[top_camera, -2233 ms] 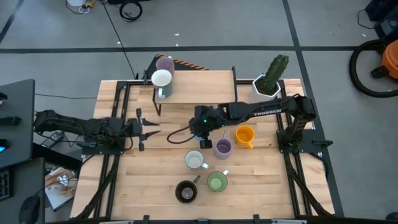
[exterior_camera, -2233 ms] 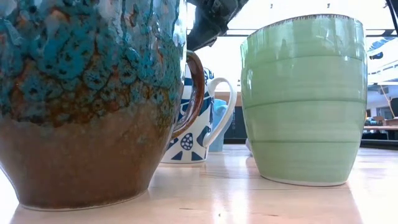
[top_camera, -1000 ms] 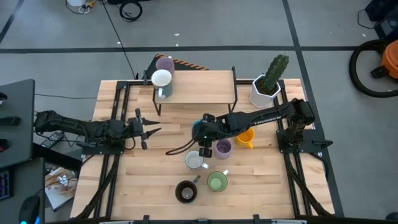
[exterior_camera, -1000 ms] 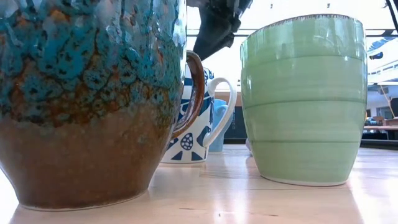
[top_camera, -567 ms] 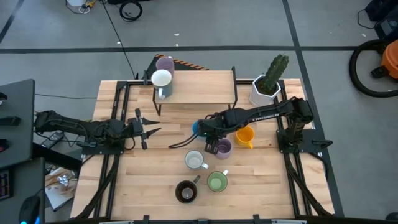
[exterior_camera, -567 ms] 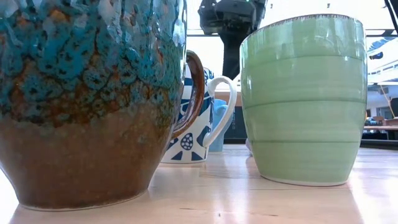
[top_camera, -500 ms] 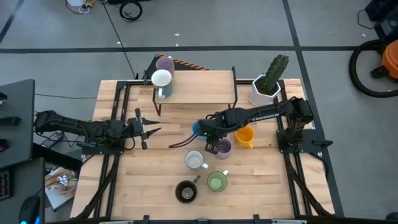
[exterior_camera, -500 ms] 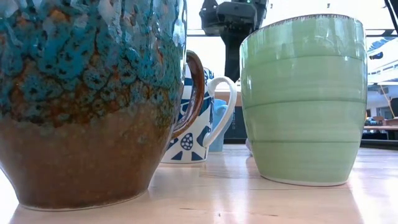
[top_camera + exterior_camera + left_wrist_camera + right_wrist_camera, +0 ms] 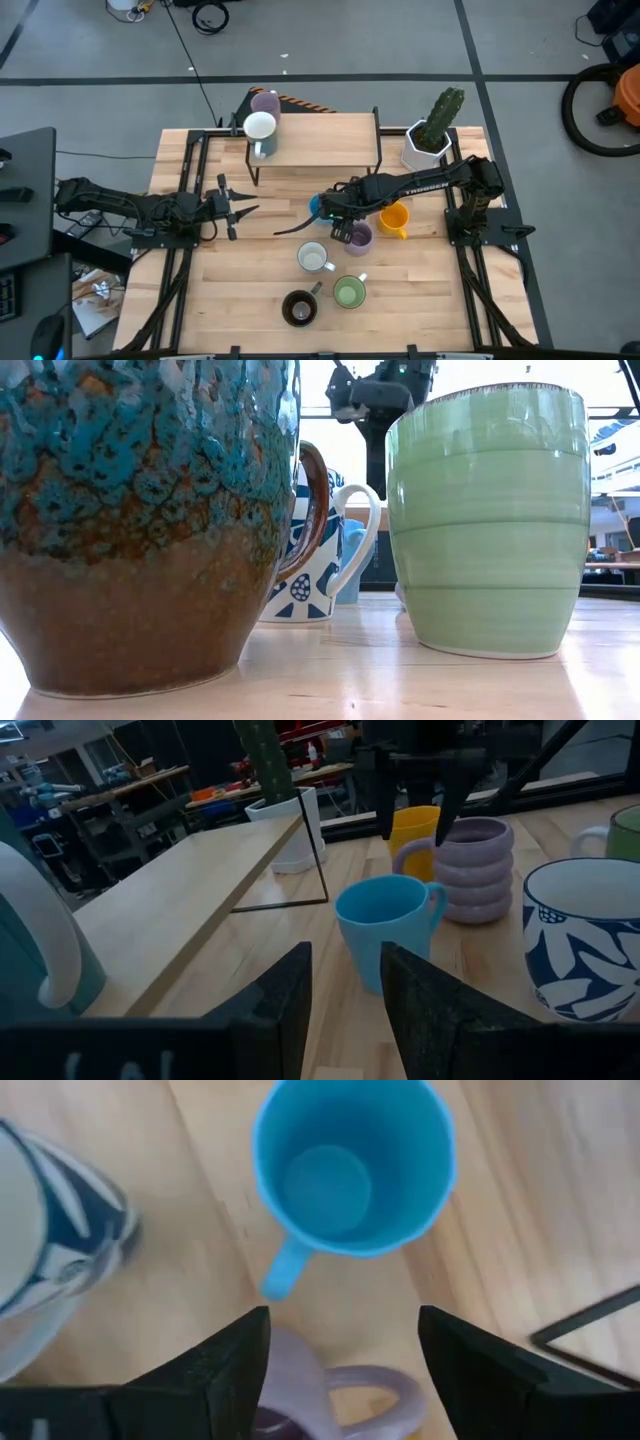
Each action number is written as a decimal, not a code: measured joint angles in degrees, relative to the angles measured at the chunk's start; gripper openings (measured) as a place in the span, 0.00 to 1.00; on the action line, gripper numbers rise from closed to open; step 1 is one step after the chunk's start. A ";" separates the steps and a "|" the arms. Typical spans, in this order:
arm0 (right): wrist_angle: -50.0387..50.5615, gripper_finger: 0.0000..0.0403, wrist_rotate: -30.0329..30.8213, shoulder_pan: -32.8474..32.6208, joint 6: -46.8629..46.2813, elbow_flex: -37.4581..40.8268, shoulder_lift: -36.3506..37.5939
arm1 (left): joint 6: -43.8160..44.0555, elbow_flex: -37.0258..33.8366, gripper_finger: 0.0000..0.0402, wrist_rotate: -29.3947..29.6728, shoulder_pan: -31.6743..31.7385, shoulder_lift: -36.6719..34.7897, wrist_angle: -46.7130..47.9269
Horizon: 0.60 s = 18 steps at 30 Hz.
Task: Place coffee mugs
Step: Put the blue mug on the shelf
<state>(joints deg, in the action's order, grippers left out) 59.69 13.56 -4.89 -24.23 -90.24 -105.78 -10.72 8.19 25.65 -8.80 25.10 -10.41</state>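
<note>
just above lilac mug [image 9: 358, 238], open jaws

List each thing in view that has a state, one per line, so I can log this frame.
Blue mug: upright, empty, standing free on the table.
Lilac mug: upright, under the right end effector, not gripped.
Right end effector: open, above the lilac mug.
Left end effector: partly open, empty, waiting at the table's left.
Green mug: upright.
Brown mug: upright.
White patterned mug: upright.

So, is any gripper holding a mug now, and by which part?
Nothing is held. The right gripper is open above the lilac mug; the left gripper waits empty at the table's left side.
</note>
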 joint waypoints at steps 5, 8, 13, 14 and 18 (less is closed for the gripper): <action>0.26 0.68 0.09 0.24 0.18 1.84 -0.09 | 0.02 0.00 0.32 0.00 0.00 0.00 0.42; 1.02 0.68 0.03 0.26 -0.16 2.30 -0.11 | 0.04 0.00 0.32 0.00 0.00 0.00 0.98; 2.76 0.68 -0.78 0.26 -1.83 2.30 -0.09 | 0.04 0.00 0.32 0.00 0.00 0.00 1.03; 2.81 0.68 -1.05 0.28 -2.37 2.28 -0.09 | 0.04 0.00 0.32 0.01 0.00 0.00 1.03; 2.99 0.67 -1.51 0.26 -4.77 2.29 -0.09 | 0.07 0.02 0.32 0.00 0.00 0.00 1.03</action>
<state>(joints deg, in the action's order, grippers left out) 62.68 12.06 -4.63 -29.00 -87.96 -105.86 -10.66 8.20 25.65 -8.80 25.10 -9.39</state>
